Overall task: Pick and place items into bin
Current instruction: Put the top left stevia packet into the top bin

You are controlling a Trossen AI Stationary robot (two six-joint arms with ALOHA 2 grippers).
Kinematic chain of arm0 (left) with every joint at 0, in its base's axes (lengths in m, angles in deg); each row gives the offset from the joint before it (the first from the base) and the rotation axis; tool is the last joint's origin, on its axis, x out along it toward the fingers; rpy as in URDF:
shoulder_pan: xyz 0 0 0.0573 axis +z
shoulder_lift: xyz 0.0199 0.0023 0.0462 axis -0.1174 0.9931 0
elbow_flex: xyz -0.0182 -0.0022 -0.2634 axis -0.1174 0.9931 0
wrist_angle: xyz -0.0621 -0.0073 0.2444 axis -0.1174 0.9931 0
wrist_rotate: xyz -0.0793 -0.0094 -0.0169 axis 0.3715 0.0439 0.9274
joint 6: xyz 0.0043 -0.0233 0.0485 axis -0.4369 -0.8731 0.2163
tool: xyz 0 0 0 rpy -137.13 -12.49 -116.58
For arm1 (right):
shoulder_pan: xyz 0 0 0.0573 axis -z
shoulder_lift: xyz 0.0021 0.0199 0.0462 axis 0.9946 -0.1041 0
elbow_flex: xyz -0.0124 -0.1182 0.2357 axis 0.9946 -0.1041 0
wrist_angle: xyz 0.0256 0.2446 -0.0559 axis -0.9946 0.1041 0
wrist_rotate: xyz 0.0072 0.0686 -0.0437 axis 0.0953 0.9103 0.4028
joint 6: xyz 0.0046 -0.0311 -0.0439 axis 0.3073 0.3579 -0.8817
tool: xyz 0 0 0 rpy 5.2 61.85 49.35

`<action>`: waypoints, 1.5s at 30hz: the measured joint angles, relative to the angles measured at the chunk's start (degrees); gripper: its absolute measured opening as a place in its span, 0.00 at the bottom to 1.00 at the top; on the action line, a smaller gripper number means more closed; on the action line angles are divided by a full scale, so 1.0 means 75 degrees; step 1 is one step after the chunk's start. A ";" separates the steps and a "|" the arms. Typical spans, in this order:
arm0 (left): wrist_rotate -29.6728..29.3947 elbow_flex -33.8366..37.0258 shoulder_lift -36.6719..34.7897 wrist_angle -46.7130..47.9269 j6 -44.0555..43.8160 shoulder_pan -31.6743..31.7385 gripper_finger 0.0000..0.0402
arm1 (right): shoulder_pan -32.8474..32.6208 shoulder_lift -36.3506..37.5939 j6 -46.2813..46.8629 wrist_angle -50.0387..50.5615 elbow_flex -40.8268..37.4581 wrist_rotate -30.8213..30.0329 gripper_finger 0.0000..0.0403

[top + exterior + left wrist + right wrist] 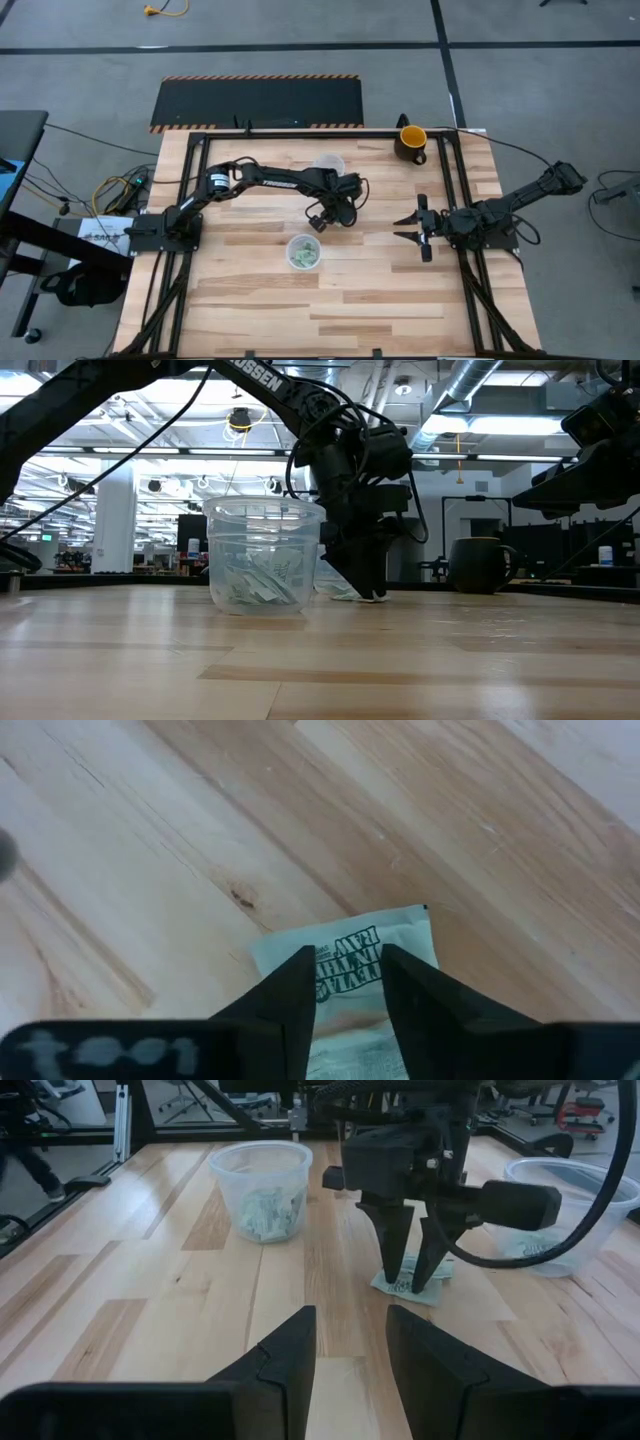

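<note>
Mid-bench, the left gripper (412, 1275) straddles a pale green packet (350, 960) lying flat, jaws narrowly open, gripping nothing; it should press lower, pinch firmly, then lift toward the cup (304, 251)

Near part of the pale green packet (345, 990) behind the left claw (345, 982), its print partly covered.

Robotics lab/open office, exposed ceiling ducts (470, 400), hazard-striped floor mat (258, 102)
</note>
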 joint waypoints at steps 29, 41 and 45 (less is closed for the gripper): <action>-0.0221 -0.1855 0.0782 0.1314 -0.0105 0.0097 0.00 | 0.0002 0.0000 0.0001 0.0000 0.0000 0.0000 0.29; -0.1002 -0.4109 0.0575 0.3283 -0.0093 0.0164 0.00 | 0.0000 -0.0001 0.0003 0.0000 0.0000 0.0000 0.29; -0.1254 -0.4167 0.0198 0.3876 -0.0315 0.0503 0.00 | 0.0002 0.0002 0.0001 0.0000 0.0000 -0.0002 0.29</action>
